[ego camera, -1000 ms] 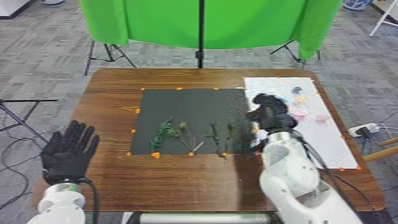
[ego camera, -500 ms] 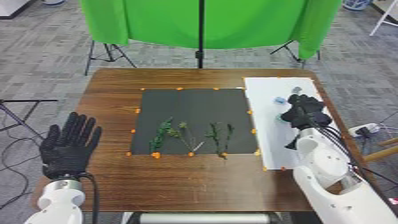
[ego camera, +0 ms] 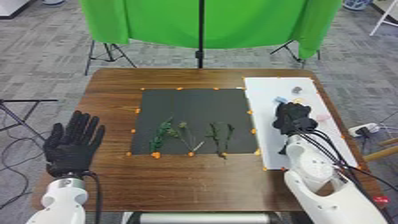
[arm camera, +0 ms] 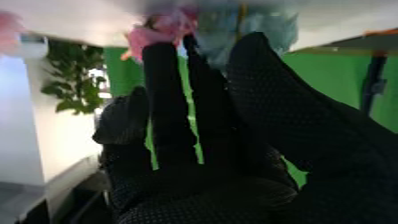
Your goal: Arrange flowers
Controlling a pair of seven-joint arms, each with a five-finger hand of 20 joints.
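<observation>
A pink flower (arm camera: pixel 153 37) and a pale blue flower (arm camera: pixel 271 27) lie on the white sheet (ego camera: pixel 277 145) by the fingertips of the mostly straight-fingered right robot hand (ego camera: pixel 293 121), the left robot hand (ego camera: pixel 71 155) wide open.

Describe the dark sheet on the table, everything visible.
Dark sheet: charcoal, matte-looking, rectangular, lying flat mid-table on the brown wooden table. Small orange marks are spaced along its edges. Several green sprigs lie on its near half, running roughly near to far. A white sheet lies beside its right edge.
</observation>
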